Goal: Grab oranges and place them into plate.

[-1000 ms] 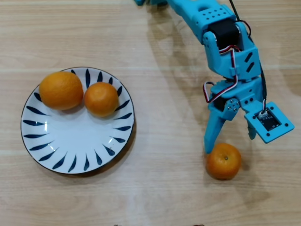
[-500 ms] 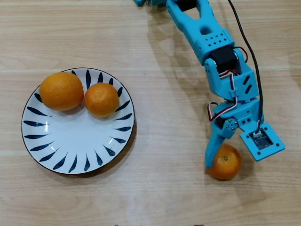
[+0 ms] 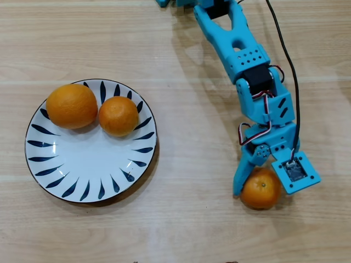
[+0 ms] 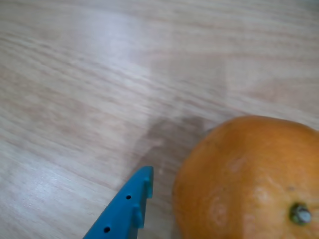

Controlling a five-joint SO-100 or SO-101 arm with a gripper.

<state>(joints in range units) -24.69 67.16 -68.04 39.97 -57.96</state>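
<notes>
The blue gripper (image 3: 262, 189) is straddling a small orange (image 3: 261, 189) on the wooden table (image 3: 186, 219), jaws spread around it; contact is unclear. Its dimpled skin and green stem nub are at the lower right of the wrist view. Two oranges (image 3: 71, 105) (image 3: 117, 115) are sitting touching on the blue-stroked plate (image 3: 82, 181).

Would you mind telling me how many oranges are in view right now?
3. The large orange and a small orange sit on the plate. The third orange lies on the table, between the gripper fingers. None seem hidden.
</notes>
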